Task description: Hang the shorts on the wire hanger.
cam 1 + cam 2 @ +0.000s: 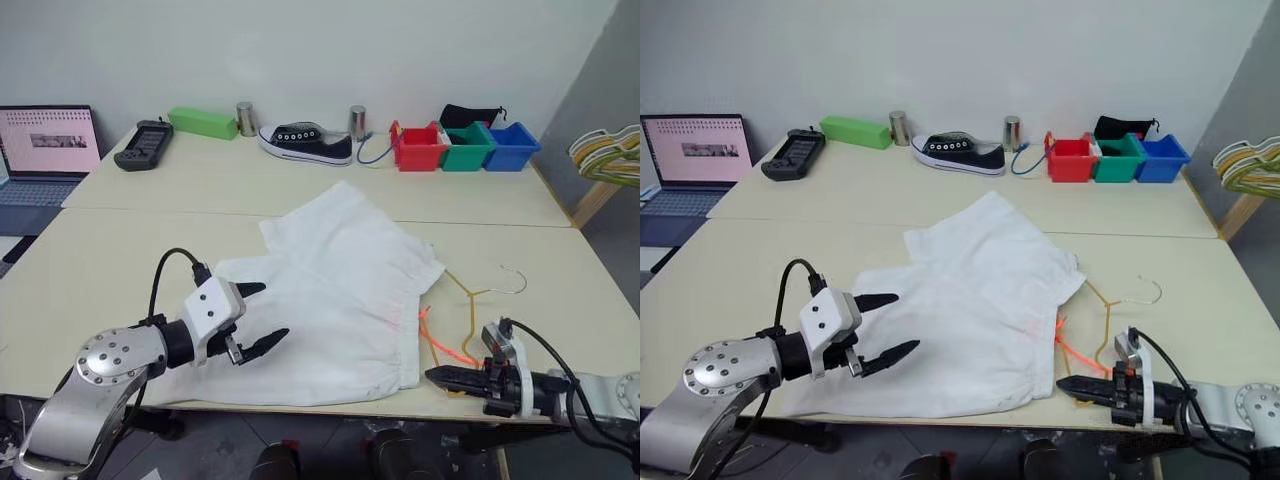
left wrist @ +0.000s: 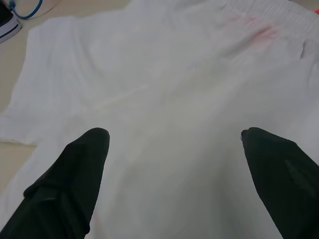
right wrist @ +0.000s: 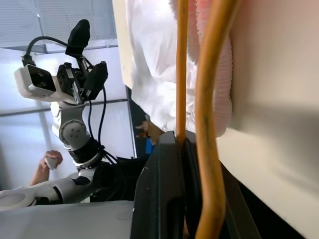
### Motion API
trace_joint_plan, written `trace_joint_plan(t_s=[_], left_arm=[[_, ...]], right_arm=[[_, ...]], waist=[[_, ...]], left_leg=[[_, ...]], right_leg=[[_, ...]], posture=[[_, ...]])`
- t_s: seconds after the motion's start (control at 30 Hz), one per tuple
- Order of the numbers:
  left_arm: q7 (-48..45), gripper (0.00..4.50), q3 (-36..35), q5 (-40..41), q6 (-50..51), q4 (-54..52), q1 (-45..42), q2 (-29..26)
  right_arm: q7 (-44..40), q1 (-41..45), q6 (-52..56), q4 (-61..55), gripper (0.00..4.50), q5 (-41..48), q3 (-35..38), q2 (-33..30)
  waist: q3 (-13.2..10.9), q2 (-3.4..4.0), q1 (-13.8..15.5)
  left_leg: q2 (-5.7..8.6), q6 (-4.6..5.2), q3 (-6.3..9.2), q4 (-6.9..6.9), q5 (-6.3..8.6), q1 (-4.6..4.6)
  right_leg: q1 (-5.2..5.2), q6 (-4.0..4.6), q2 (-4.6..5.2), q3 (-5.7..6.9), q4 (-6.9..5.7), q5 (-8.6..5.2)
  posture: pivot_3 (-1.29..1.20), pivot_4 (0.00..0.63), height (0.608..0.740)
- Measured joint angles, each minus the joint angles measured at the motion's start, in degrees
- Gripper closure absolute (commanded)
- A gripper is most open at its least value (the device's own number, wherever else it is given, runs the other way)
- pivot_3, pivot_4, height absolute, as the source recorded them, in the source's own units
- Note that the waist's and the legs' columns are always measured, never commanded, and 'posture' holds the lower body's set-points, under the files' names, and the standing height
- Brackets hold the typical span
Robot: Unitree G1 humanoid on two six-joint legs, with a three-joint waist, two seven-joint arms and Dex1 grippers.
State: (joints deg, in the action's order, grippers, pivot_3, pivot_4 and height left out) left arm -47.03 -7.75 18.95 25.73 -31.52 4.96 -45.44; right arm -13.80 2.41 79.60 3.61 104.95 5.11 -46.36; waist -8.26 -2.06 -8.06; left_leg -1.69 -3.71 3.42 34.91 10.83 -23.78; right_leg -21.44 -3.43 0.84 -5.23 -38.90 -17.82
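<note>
Shorts (image 1: pixel 335 290), white fabric, lie spread flat on the near table (image 1: pixel 90 260), waistband toward 3 o'clock and leg openings toward 9 and 11 o'clock; the orange drawstring (image 1: pixel 440 345) trails off the waistband toward 5 o'clock. Wire hanger (image 1: pixel 470 310) rests on the table just beside the waistband at 3 o'clock of the shorts, hook toward 2 o'clock, its lower corner reaching the table's near edge.

Left gripper (image 1: pixel 255 318) hovers over the near leg of the shorts at 8 o'clock, fingers spread wide apart and empty; in the left wrist view both black fingertips (image 2: pixel 79 164) frame bare cloth. Right gripper (image 1: pixel 450 378) sits at the table's near edge at 5 o'clock, fingers pressed together; the right wrist view shows them clamped on the hanger wire beside the drawstring.

Handling, as judged: the shorts are light, limp and likely to fold or slide when lifted, so the gathered elastic waistband, the thickest part, offers the surest hold. The hanger is thin, springy and smooth; it may twist in a narrow pinch, and the loose drawstring could snag on it.
</note>
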Motion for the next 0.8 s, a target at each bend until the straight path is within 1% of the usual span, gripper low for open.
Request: trace_joint_plan(t_s=[0.1,0.13,0.23,0.33,0.37,0.4,0.43,0.47,0.5,0.53,0.6,0.63,0.7,0.73,0.8], left_arm=[[-0.2,0.01,0.6,0.0,0.0,0.4,-0.6,0.0],[-0.7,0.01,0.9,0.1,0.0,0.4,-0.6,-0.1],[-3.4,0.01,0.9,0.8,0.1,0.7,-1.4,-2.5],[-5.5,0.01,0.1,1.6,0.2,3.6,-7.7,-4.9],[-6.5,0.01,-0.1,2.4,0.6,5.7,-11.2,-6.1],[-7.2,0.01,-0.7,2.9,0.7,7.0,-14.2,-7.1],[-9.3,0.01,-0.1,3.8,1.6,10.1,-19.6,-8.6],[-11.2,0.01,0.7,4.1,2.2,14.0,-27.2,-9.9],[-12.9,0.01,0.7,4.4,2.3,17.0,-35.0,-11.2],[-13.8,0.01,0.9,4.5,2.0,18.4,-38.5,-11.5],[-17.3,0.01,3.6,3.7,-0.3,23.4,-46.6,-11.5],[-19.7,0.01,6.7,1.4,-3.2,28.6,-51.8,-11.0],[-23.3,0.01,11.1,-3.2,-8.8,37.6,-58.3,-9.9],[-24.9,0.01,13.2,-5.4,-12.2,42.4,-61.4,-8.8],[-27.2,0.01,16.0,-8.3,-17.3,48.4,-64.8,-7.1]], right_arm=[[-2.5,5.3,1.4,2.2,4.5,-4.2,-1.2,-0.6],[-4.7,7.4,1.8,2.0,4.5,-7.4,-2.2,-1.3],[-13.2,14.1,1.0,-2.4,4.5,-19.6,-6.4,-5.6],[-22.2,20.9,-6.2,-7.4,4.5,-33.7,-12.2,-9.4],[-24.6,23.8,-10.0,-8.7,4.5,-39.9,-15.4,-9.8],[-26.3,25.6,-13.2,-9.4,4.5,-44.2,-17.3,-9.9],[-27.2,29.2,-17.6,-8.7,4.5,-51.3,-21.2,-8.9],[-27.1,33.5,-21.3,-6.0,4.5,-57.4,-23.7,-6.1],[-26.9,37.5,-24.6,-3.6,4.5,-61.9,-24.8,-2.3],[-27.0,39.0,-26.2,-2.3,4.5,-63.9,-25.1,-0.6],[-27.8,41.8,-32.0,0.8,4.5,-70.4,-27.4,2.0],[-28.3,43.1,-37.1,2.8,4.5,-76.3,-30.0,2.9],[-28.7,44.0,-43.5,5.1,4.5,-83.9,-33.1,4.6],[-28.7,44.1,-45.7,6.4,4.5,-87.0,-34.1,5.9],[-29.1,44.2,-48.2,7.7,4.5,-90.5,-35.5,8.1]], waist=[[0.0,0.0,-0.1],[0.0,0.01,-0.2],[0.0,0.07,-0.3],[0.1,0.09,-0.2],[0.1,0.07,-0.2],[0.2,0.06,-0.2],[0.2,0.04,-0.3],[0.2,-0.04,-0.5],[0.2,0.0,-0.9],[0.4,0.14,-1.2],[0.9,0.39,-1.4],[1.1,0.39,-1.4],[1.1,0.39,-1.4],[1.1,0.38,-1.4],[1.1,0.39,-1.7]], left_leg=[[0.0,0.0,-0.26,0.02,0.0,0.01],[0.0,0.0,-0.31,0.04,0.0,0.01],[-0.04,0.01,-0.39,0.05,0.0,-0.02],[-0.13,0.03,-0.36,0.04,-0.02,-0.05],[-0.13,0.03,-0.34,0.07,-0.02,-0.07],[-0.13,0.03,-0.35,0.06,-0.03,-0.13],[-0.13,0.03,-0.36,0.14,-0.03,-0.13],[-0.14,0.09,-0.34,0.18,-0.08,-0.37],[-0.13,0.26,-0.32,0.16,-0.2,-0.68],[-0.09,0.26,-0.32,0.18,-0.22,-0.73],[0.02,0.25,-0.37,0.21,-0.21,-0.73],[0.03,0.25,-0.35,0.19,-0.21,-0.73],[0.02,0.25,-0.31,0.13,-0.22,-0.73],[0.02,0.25,-0.27,0.13,-0.22,-0.73],[0.01,0.24,-0.29,0.15,-0.22,-0.75]], right_leg=[[-0.09,-0.27,-0.01,-0.31,0.01,0.15],[-0.11,-0.29,-0.01,-0.34,0.01,0.16],[-0.27,-0.38,-0.03,-0.38,-0.06,0.22],[-0.36,-0.36,-0.12,-0.32,-0.07,0.3],[-0.44,-0.36,-0.13,-0.28,-0.09,0.3],[-0.47,-0.43,-0.14,-0.3,-0.08,0.36],[-0.48,-0.46,-0.14,-0.29,-0.11,0.41],[-0.75,-0.47,-0.22,-0.3,-0.06,0.63],[-0.93,-0.53,-0.25,-0.34,0.09,0.93],[-0.88,-0.58,-0.24,-0.36,0.14,0.96],[-0.84,-0.59,-0.1,-0.37,0.11,0.96],[-0.85,-0.58,-0.09,-0.32,0.1,0.96],[-0.9,-0.35,-0.1,-0.28,0.02,1.04],[-0.9,-0.3,-0.12,-0.24,0.0,1.06],[-0.93,-0.27,-0.12,-0.3,-0.08,1.06]], posture=[[-0.17,0.084,0.74],[-0.17,0.081,0.74],[-0.15,0.061,0.74],[-0.14,0.041,0.74],[-0.14,0.037,0.74],[-0.13,0.033,0.74],[-0.12,0.024,0.74],[-0.12,0.015,0.74],[-0.11,0.01,0.74],[-0.11,0.004,0.74],[-0.1,0.0,0.74],[-0.11,0.0,0.74],[-0.11,0.0,0.74],[-0.11,0.0,0.74],[-0.13,0.0,0.74]])
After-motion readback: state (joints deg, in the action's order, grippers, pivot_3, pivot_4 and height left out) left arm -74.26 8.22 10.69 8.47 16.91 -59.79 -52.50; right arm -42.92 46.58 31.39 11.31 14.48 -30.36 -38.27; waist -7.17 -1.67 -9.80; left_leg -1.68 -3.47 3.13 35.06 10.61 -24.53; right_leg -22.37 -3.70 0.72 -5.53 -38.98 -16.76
